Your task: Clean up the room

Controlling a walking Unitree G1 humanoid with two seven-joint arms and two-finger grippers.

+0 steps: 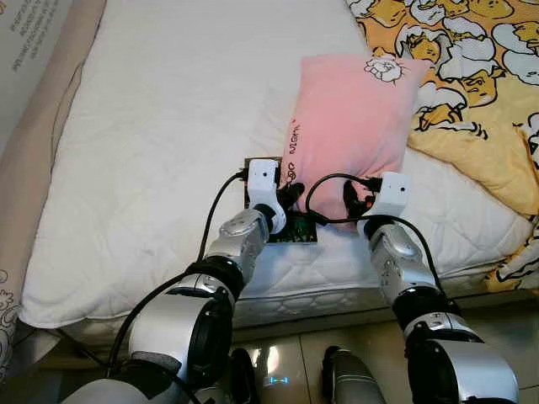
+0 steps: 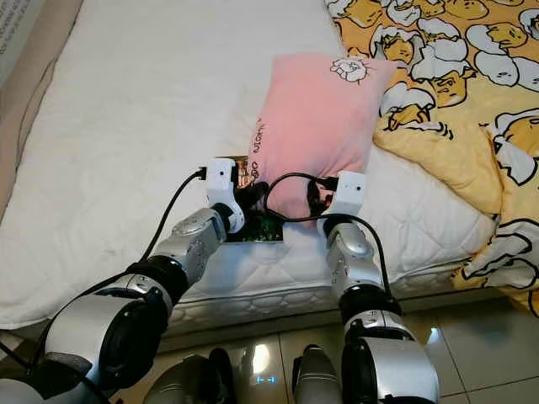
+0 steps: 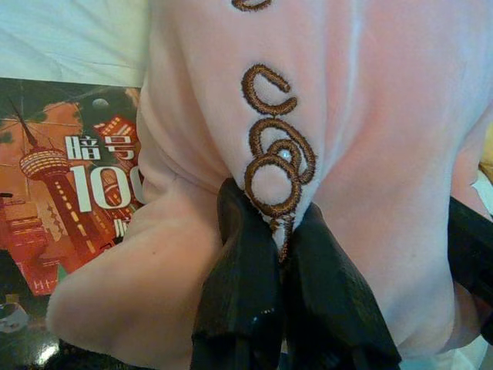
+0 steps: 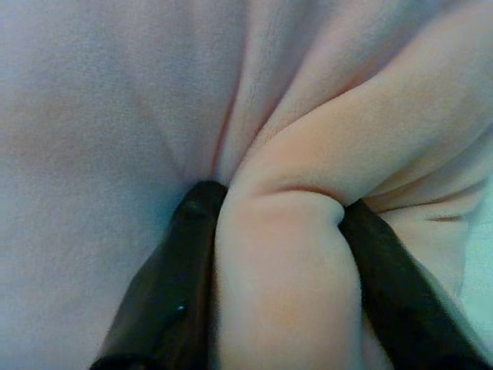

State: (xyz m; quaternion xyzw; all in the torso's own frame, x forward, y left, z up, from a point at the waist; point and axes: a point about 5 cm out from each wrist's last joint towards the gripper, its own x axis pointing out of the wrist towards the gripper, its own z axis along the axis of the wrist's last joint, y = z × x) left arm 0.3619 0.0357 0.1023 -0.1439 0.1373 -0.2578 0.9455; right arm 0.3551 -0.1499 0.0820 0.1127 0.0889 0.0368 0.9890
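A: Gripping is the step judged to be in hand. One pink pillow (image 1: 349, 135) is seen lying on the white mattress (image 1: 168, 151), its near end close to the bed's front edge and resting partly on a book (image 3: 69, 185) with a red tower on its cover.

B: How is it held?

A: The near end is pinched from both sides. The left gripper (image 3: 281, 254) is closed tightly on a fold of the fabric beside the brown embroidered lettering. The right gripper (image 4: 277, 231) is clamped on a thicker bunch of plush, so its fingers (image 4: 173, 270) are kept somewhat apart by the cloth between them.

B: What is called for next?

A: A level lift by both arms together is probably needed, so that the pillow is carried off the book without dragging it. The soft fabric could slip from either pinch if one side is raised faster.

B: And the count?

A: One pillow, one book, one mattress, and one yellow patterned blanket (image 1: 472, 76) bunched at the robot's right are counted. Two grippers are engaged.
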